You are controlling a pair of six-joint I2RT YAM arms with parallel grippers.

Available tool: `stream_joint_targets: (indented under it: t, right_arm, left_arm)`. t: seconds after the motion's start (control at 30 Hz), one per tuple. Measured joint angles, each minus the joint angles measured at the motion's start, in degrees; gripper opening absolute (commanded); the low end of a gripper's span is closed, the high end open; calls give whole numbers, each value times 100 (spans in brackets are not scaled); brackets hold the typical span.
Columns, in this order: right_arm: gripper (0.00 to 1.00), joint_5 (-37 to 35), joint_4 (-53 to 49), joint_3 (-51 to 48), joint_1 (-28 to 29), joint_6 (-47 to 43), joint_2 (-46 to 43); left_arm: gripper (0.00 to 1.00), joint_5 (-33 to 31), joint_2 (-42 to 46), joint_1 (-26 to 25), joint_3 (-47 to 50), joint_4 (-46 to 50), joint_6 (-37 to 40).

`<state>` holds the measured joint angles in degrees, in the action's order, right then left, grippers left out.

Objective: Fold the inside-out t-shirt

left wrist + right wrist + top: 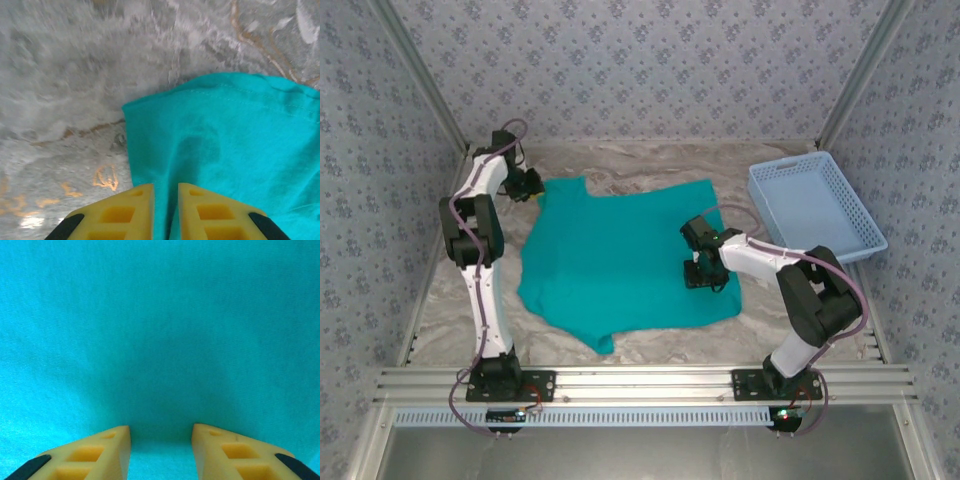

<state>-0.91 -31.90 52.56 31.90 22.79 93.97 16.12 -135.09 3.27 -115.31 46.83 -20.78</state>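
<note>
T-shirt point(620, 260) flat, long axis left-right.

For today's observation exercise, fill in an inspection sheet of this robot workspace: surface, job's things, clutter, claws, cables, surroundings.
Surface: marbled grey table, bare around the cloth.
Job's things: teal t-shirt spread mostly flat mid-table.
Clutter: light blue mesh basket at the far right, apart from the shirt.
Claws: left claw has narrowly parted fingers just over the shirt's corner, holding nothing; right claw open, just over the cloth, holding nothing.
Cables: purple leads run along both arms.
Surroundings: patterned wall panels, metal rail at the near edge.
</note>
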Motion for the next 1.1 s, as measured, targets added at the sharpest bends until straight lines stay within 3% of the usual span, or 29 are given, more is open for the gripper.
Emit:
stream_joint_targets:
  t: [0.2,0.3,0.43,0.7,0.87,0.9,1.0,1.1]
  right_arm:
    - [40,46,2,-2,-33,-39,-2]
    - [38,72,4,-9,-55,-63,-7]
    - [36,92,9,-24,-101,-120,-13]
    - [33,129,94,-153,-227,-131,-125]
    - [32,129,136,-227,-315,-144,-201]
    - [32,129,133,-227,-319,-144,-205]
    - [32,127,131,-234,-334,-144,-212]
    - [32,125,120,-256,-339,-144,-254]
  left_arm:
    - [20,13,-146,0,90,-59,-317]
    - [0,-85,-157,-2,81,-52,-350]
    - [0,-345,-166,-7,31,-37,-179]
    - [0,-1596,-509,-133,-951,564,1508]
    - [0,-2358,-741,-402,-1300,616,2977]
    - [2,-2487,-758,-481,-1300,588,3193]
    - [21,-2673,-809,-750,-1300,481,3692]
    - [35,-2588,-789,-927,-1300,348,3729]
